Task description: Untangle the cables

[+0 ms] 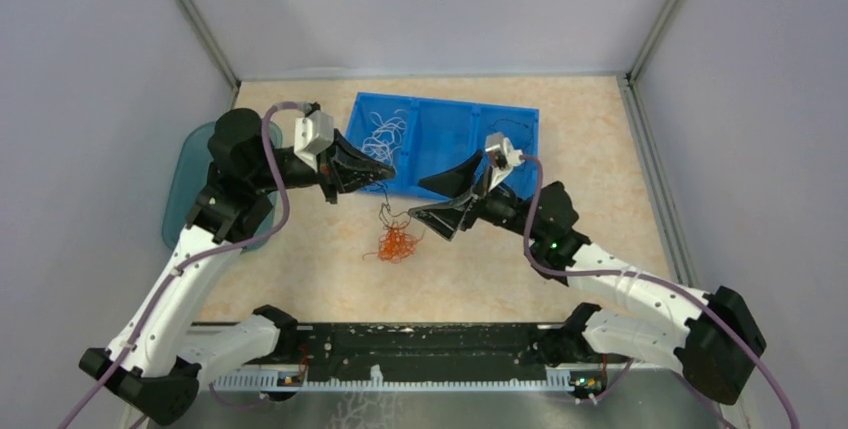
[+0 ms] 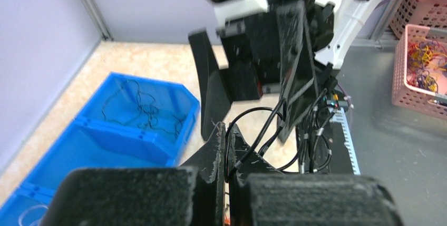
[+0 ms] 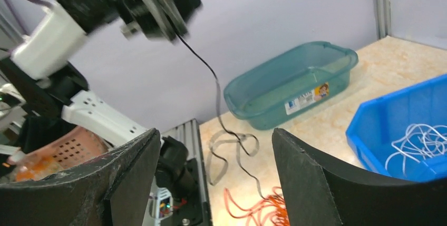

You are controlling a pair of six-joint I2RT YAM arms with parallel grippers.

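Observation:
My left gripper [image 1: 390, 172] is shut on a thin black cable [image 1: 385, 211] and holds it above the table. In the left wrist view the jaws [image 2: 227, 130] are pressed together. The black cable [image 3: 216, 86] hangs down from it to a tangle of red-orange cables [image 1: 398, 244] on the table, which also shows in the right wrist view [image 3: 263, 205]. My right gripper [image 1: 418, 199] is open and empty just right of the hanging cable, its fingers [image 3: 132, 168] spread wide either side of it. White cables [image 1: 380, 134] and black cables [image 1: 512, 129] lie in the blue bin.
The blue three-part bin [image 1: 450, 114] stands behind both grippers. A teal tub [image 1: 185, 184] sits at the left edge, also in the right wrist view [image 3: 290, 86]. A pink basket [image 2: 421, 68] of coloured wires stands off the table.

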